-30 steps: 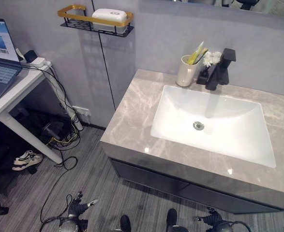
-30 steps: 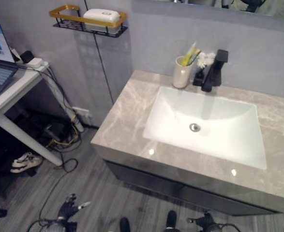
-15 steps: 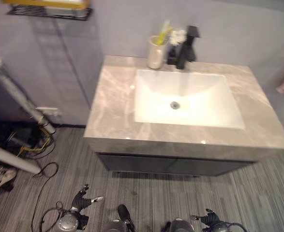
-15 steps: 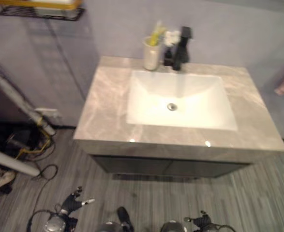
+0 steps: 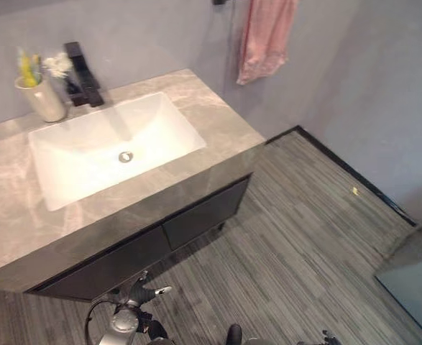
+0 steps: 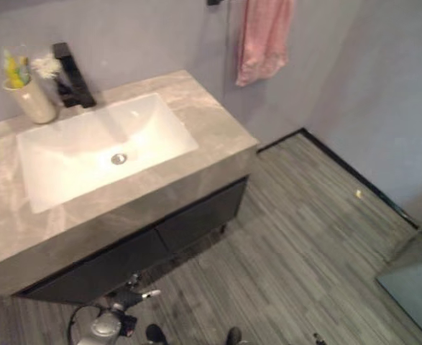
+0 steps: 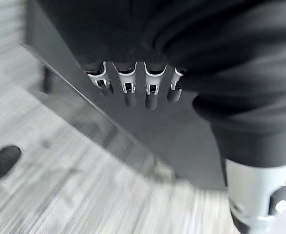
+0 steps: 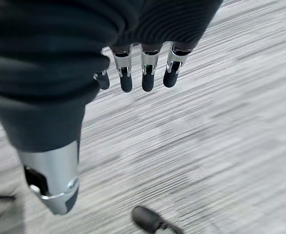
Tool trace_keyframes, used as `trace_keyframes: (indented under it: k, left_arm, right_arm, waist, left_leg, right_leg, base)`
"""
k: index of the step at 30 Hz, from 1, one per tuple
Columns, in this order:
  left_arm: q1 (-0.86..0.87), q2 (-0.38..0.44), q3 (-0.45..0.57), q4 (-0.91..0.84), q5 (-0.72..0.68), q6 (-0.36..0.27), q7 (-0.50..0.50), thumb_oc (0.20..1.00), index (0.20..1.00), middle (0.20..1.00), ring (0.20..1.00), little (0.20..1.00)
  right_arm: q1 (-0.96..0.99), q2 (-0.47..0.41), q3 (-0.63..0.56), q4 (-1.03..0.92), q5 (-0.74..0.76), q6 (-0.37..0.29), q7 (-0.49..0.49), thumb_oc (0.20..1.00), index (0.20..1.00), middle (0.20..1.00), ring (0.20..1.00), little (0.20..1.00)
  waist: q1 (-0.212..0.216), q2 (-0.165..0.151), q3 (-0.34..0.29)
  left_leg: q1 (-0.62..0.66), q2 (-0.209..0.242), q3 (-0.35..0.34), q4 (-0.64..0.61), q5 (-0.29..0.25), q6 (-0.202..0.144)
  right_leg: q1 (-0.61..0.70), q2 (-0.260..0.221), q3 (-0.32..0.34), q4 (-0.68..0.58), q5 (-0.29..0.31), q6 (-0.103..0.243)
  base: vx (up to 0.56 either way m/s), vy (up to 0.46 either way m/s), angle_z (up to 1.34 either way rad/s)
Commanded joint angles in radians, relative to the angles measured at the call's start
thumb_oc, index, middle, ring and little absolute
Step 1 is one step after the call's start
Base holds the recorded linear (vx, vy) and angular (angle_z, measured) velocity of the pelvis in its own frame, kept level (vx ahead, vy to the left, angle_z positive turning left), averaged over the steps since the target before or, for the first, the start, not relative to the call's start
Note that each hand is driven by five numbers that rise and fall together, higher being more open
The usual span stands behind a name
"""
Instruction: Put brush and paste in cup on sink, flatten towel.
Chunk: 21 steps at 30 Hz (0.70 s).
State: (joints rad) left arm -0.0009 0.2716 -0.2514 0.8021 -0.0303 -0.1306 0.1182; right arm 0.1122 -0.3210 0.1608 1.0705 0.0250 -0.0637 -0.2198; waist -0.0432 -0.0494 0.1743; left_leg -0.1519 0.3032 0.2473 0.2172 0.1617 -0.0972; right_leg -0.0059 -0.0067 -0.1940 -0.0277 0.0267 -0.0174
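**Cup's loaded, towel's the job now – how I'd go at it**

Going left to right across the head view. At about 10 o'clock the cup stands on the bench, back corner, with the brush and paste poking up out of it; I can't really split the two apart, they read as one yellow-green bunch. Just beside the cup is a white flower, then the black tap over the sink. So that half of the task looks finished to me.

The towel is at roughly 1 o'clock, pink, hanging on the wall past the bench's end, bunched narrow with a ragged lower edge. Its top is cut off, so I can't tell what it hangs from.

Hands: the left hand is down low in front of the dark cabinet, fingers straight and relaxed, nothing in it. The right hand hangs over the floor, also released and empty.

My take on doing it well: get close and square to the towel first, it's well apart from both hands. Then use both, one at each side edge, and spread outward and down with flat fingers rather than grabbing. Yanking could pull it off the wall.
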Motion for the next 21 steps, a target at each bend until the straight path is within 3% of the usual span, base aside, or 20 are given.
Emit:
trace_keyframes:
  k: [1, 2, 3, 5, 6, 10, 12, 15, 16, 17, 18, 19, 20, 21]
  left_arm:
    - [-0.051, -0.005, -0.041, -0.013, -0.008, -0.029, 0.048, 1.0, 1.0, 1.0, 1.0, 1.0]
    - [-0.061, -0.01, -0.039, -0.003, -0.019, -0.029, 0.054, 1.0, 1.0, 1.0, 1.0, 1.0]
    - [-0.059, -0.002, -0.015, -0.008, -0.053, -0.035, 0.062, 1.0, 1.0, 1.0, 1.0, 1.0]
    - [-0.058, -0.002, -0.015, -0.008, -0.053, -0.034, 0.062, 1.0, 1.0, 1.0, 1.0, 1.0]
    - [-0.059, 0.007, -0.009, -0.016, -0.058, -0.035, 0.068, 1.0, 1.0, 1.0, 1.0, 1.0]
    - [-0.065, 0.011, -0.013, 0.015, -0.033, -0.027, 0.071, 1.0, 1.0, 1.0, 1.0, 1.0]
    - [-0.079, 0.017, -0.034, 0.015, 0.006, -0.024, 0.08, 1.0, 1.0, 1.0, 1.0, 1.0]
    - [-0.083, 0.029, -0.031, -0.009, 0.019, -0.024, 0.088, 1.0, 1.0, 1.0, 1.0, 1.0]
    - [-0.087, 0.036, -0.027, -0.012, 0.016, -0.024, 0.098, 1.0, 1.0, 1.0, 1.0, 1.0]
    - [-0.091, 0.046, -0.019, -0.012, 0.014, -0.023, 0.105, 1.0, 1.0, 1.0, 1.0, 1.0]
    - [-0.091, 0.046, -0.019, -0.012, 0.014, -0.023, 0.105, 1.0, 1.0, 1.0, 1.0, 1.0]
    - [-0.085, 0.052, -0.006, -0.027, 0.026, -0.015, 0.102, 1.0, 1.0, 1.0, 1.0, 1.0]
    - [-0.084, 0.052, -0.006, -0.028, 0.026, -0.014, 0.101, 1.0, 1.0, 1.0, 1.0, 1.0]
    - [-0.075, 0.065, 0.014, -0.029, 0.032, -0.012, 0.109, 1.0, 1.0, 1.0, 1.0, 1.0]
  right_arm:
    - [-0.095, -0.05, -0.003, -0.025, 0.022, -0.034, -0.033, 1.0, 1.0, 1.0, 1.0, 1.0]
    - [-0.104, -0.055, 0.001, -0.033, 0.026, -0.036, -0.034, 1.0, 1.0, 1.0, 1.0, 1.0]
    - [-0.13, -0.085, 0.021, -0.064, -0.019, -0.036, -0.043, 1.0, 1.0, 1.0, 1.0, 1.0]
    - [-0.13, -0.085, 0.021, -0.065, -0.019, -0.035, -0.043, 1.0, 1.0, 1.0, 1.0, 1.0]
    - [-0.148, -0.108, 0.023, -0.103, -0.045, -0.034, -0.056, 1.0, 1.0, 1.0, 1.0, 1.0]
    - [-0.161, -0.102, 0.001, -0.121, -0.017, -0.035, -0.057, 1.0, 1.0, 1.0, 1.0, 1.0]
    - [-0.165, -0.099, -0.02, -0.166, 0.001, -0.038, -0.067, 1.0, 1.0, 1.0, 1.0, 1.0]
    - [-0.166, -0.089, 0.003, -0.199, -0.016, -0.036, -0.055, 1.0, 1.0, 1.0, 1.0, 1.0]
    - [-0.18, -0.077, 0.037, -0.228, -0.055, -0.028, -0.053, 1.0, 1.0, 1.0, 1.0, 1.0]
    - [-0.19, -0.069, 0.056, -0.24, -0.076, -0.027, -0.049, 1.0, 1.0, 1.0, 1.0, 1.0]
    - [-0.19, -0.069, 0.056, -0.24, -0.076, -0.027, -0.049, 1.0, 1.0, 1.0, 1.0, 1.0]
    - [-0.2, -0.055, 0.092, -0.267, -0.112, -0.024, -0.036, 1.0, 1.0, 1.0, 1.0, 1.0]
    - [-0.199, -0.055, 0.092, -0.268, -0.112, -0.023, -0.036, 1.0, 1.0, 1.0, 1.0, 1.0]
    - [-0.21, -0.044, 0.119, -0.273, -0.135, -0.023, -0.028, 1.0, 1.0, 1.0, 1.0, 1.0]
  waist:
    - [0.041, 0.015, 0.104]
    - [0.044, 0.015, 0.108]
    - [0.06, 0.017, 0.11]
    - [0.062, 0.016, 0.111]
    - [0.075, 0.025, 0.114]
    - [0.059, 0.03, 0.106]
    - [0.035, 0.037, 0.098]
    - [0.039, 0.042, 0.091]
    - [0.051, 0.041, 0.095]
    - [0.082, 0.041, 0.102]
    - [0.082, 0.041, 0.101]
    - [0.128, 0.043, 0.086]
    - [0.123, 0.043, 0.085]
    - [0.13, 0.021, 0.08]
  left_leg:
    - [-0.111, -0.224, -0.193, -0.125, -0.02, 0.039]
    - [-0.124, -0.25, -0.245, -0.109, -0.032, 0.047]
    - [-0.139, -0.325, -0.34, -0.108, -0.049, 0.069]
    - [-0.138, -0.325, -0.337, -0.108, -0.05, 0.07]
    - [-0.15, -0.357, -0.382, -0.125, -0.04, 0.077]
    - [-0.102, -0.344, -0.332, -0.151, -0.063, 0.092]
    - [-0.086, -0.344, -0.272, -0.151, -0.09, 0.104]
    - [-0.055, -0.343, -0.214, -0.169, -0.105, 0.118]
    - [-0.036, -0.337, -0.179, -0.188, -0.108, 0.124]
    - [-0.025, -0.317, -0.15, -0.197, -0.111, 0.12]
    - [-0.025, -0.317, -0.15, -0.197, -0.111, 0.12]
    - [-0.014, -0.283, -0.09, -0.205, -0.118, 0.104]
    - [-0.014, -0.284, -0.094, -0.205, -0.117, 0.104]
    - [0.023, -0.277, -0.025, -0.205, -0.132, 0.109]
  right_leg:
    - [0.046, -0.027, 0.097, -0.023, -0.022, 0.075]
    - [0.039, -0.019, 0.131, -0.028, -0.012, 0.077]
    - [0.02, -0.002, 0.227, -0.03, 0.007, 0.079]
    - [0.02, -0.002, 0.229, -0.03, 0.006, 0.079]
    - [0.002, 0.012, 0.284, -0.007, 0.003, 0.081]
    - [-0.007, 0.008, 0.338, 0.005, -0.002, 0.095]
    - [-0.028, -0.018, 0.367, 0.013, -0.004, 0.115]
    - [-0.05, -0.033, 0.401, 0.038, 0.002, 0.141]
    - [-0.08, -0.043, 0.378, 0.077, 0.012, 0.153]
    - [-0.1, -0.083, 0.245, 0.11, 0.006, 0.155]
    - [-0.1, -0.083, 0.245, 0.11, 0.006, 0.155]
    - [-0.078, -0.179, -0.073, 0.128, -0.001, 0.141]
    - [-0.076, -0.18, -0.078, 0.126, -0.001, 0.142]
    - [-0.079, -0.189, -0.169, 0.171, 0.0, 0.142]
  base:
    - [-0.05, -0.111, -1.24]
    - [0.0, -0.035, -1.27]
    - [0.01, 0.007, -1.14]
    - [0.04, 0.052, -1.64]
    - [0.08, 0.124, -1.71]
    - [0.05, 0.171, -1.08]
    - [0.03, 0.3, -0.63]
    - [0.02, 0.284, -0.67]
    - [-0.05, 0.229, -1.16]
    - [-0.06, 0.146, -0.97]
    - [-0.11, 0.089, -0.78]
    - [-0.06, 0.036, -1.09]
    - [-0.06, 0.143, -1.23]
    - [0.01, 0.122, -1.09]
